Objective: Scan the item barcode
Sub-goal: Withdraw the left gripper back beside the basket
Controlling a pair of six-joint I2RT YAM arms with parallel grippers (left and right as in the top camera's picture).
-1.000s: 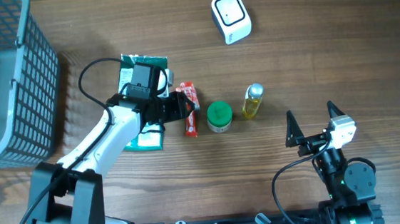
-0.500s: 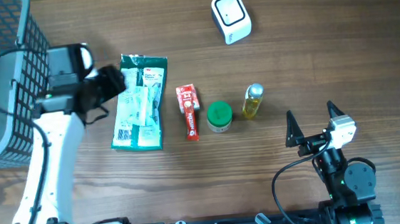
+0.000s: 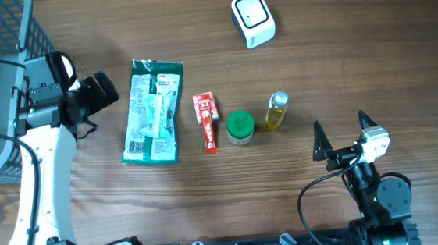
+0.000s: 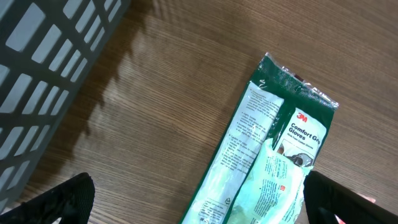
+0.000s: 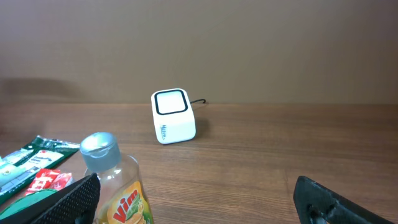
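Note:
Four items lie in a row on the wooden table: a green glove packet (image 3: 154, 110), a red tube (image 3: 206, 121), a green-lidded jar (image 3: 240, 127) and a yellow Vim bottle (image 3: 277, 112). The white barcode scanner (image 3: 252, 18) stands at the back. My left gripper (image 3: 101, 103) hovers open and empty just left of the packet (image 4: 273, 155), its fingertips (image 4: 62, 199) at the lower corners of the left wrist view. My right gripper (image 3: 340, 132) rests open and empty at the front right. It faces the bottle (image 5: 118, 180) and the scanner (image 5: 173, 116).
A dark mesh basket (image 3: 4, 84) fills the far left, close behind the left arm, and shows as basket wall (image 4: 50, 62) in the left wrist view. Bare wood lies between the item row and the scanner.
My left gripper has drawn back from over the red tube to the left, past the glove packet and toward the basket, opening wider. The items and the right arm have not moved.

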